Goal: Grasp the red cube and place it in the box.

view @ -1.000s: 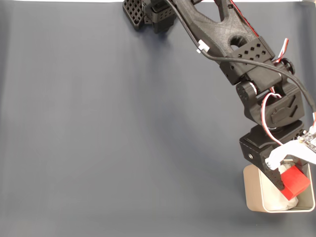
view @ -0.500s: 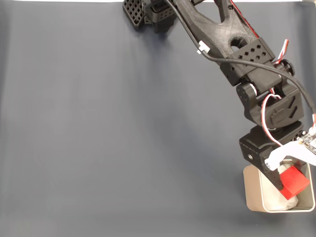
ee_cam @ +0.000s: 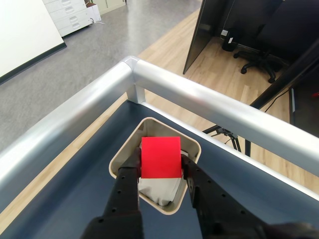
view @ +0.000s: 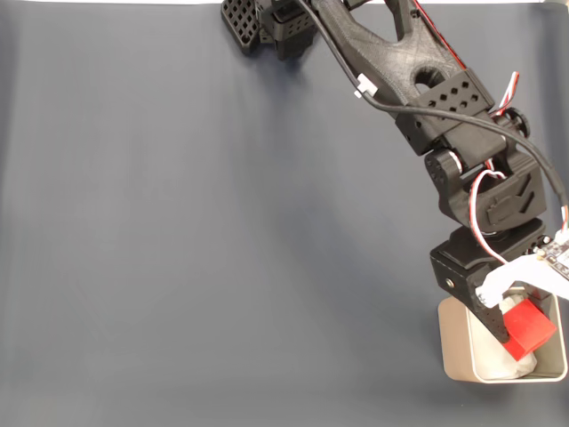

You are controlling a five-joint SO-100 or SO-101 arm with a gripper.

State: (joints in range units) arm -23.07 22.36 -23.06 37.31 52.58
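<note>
The red cube (view: pixel 529 326) hangs over the beige box (view: pixel 455 347) at the table's lower right in the fixed view, held between the black fingers of my gripper (view: pixel 520 331). From the wrist view, the red cube (ee_cam: pixel 160 157) sits clamped between both fingers (ee_cam: pixel 128 172), directly above the box (ee_cam: pixel 121 159) and its white lining. The gripper (ee_cam: pixel 159 162) is shut on the cube, which is lifted above the lining rather than resting on it.
The dark blue-grey table surface (view: pixel 196 231) spreads left of the arm. The arm's base (view: pixel 267 22) stands at the top edge. A silver metal rail (ee_cam: pixel 209 107) borders the table just beyond the box, with the room floor past it.
The gripper and cube have sunk very slightly toward the box; otherwise nothing has shifted.
</note>
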